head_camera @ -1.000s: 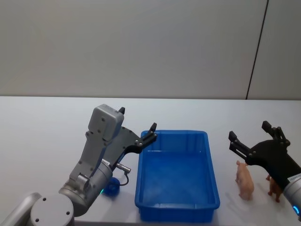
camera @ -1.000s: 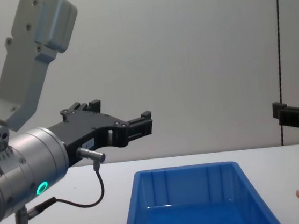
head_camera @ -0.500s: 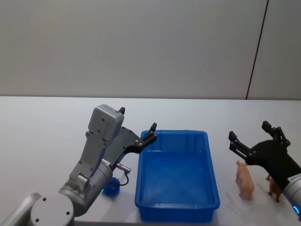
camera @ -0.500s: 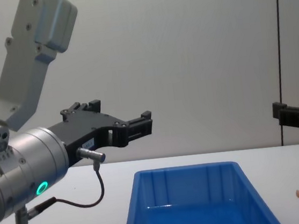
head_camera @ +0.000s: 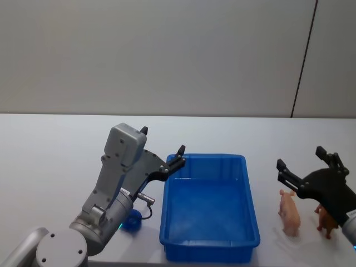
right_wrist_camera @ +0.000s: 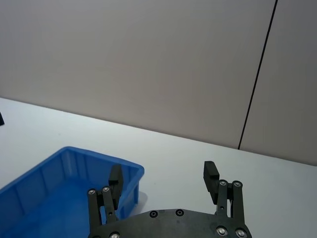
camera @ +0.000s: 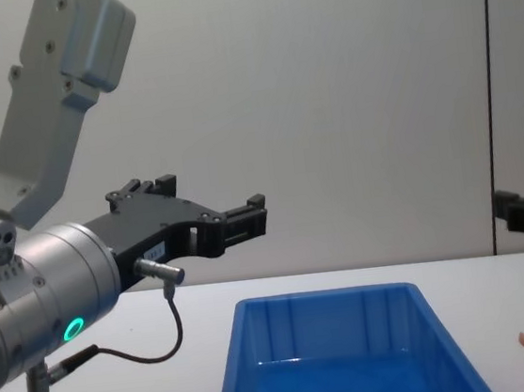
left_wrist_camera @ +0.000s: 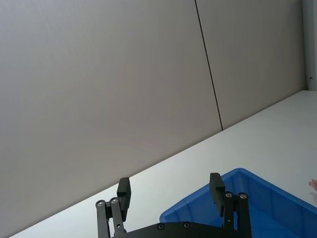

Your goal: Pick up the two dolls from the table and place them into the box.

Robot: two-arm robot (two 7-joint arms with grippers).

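The dark blue doll (head_camera: 131,223) is sitting on the white surface (head_camera: 50,167) just left of the box (head_camera: 206,242), near its front corner and under the left arm (head_camera: 119,167). Right of the box, the pink pig doll (head_camera: 289,212) is standing with a small brown figure (head_camera: 325,220) just beside it, near the right arm (head_camera: 328,192). Both arms' jaws are hanging spread and empty, the left ones raised by the box's far left corner.

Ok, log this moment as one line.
left pincer open by box | right pincer open near pink doll | blue doll on table | box empty
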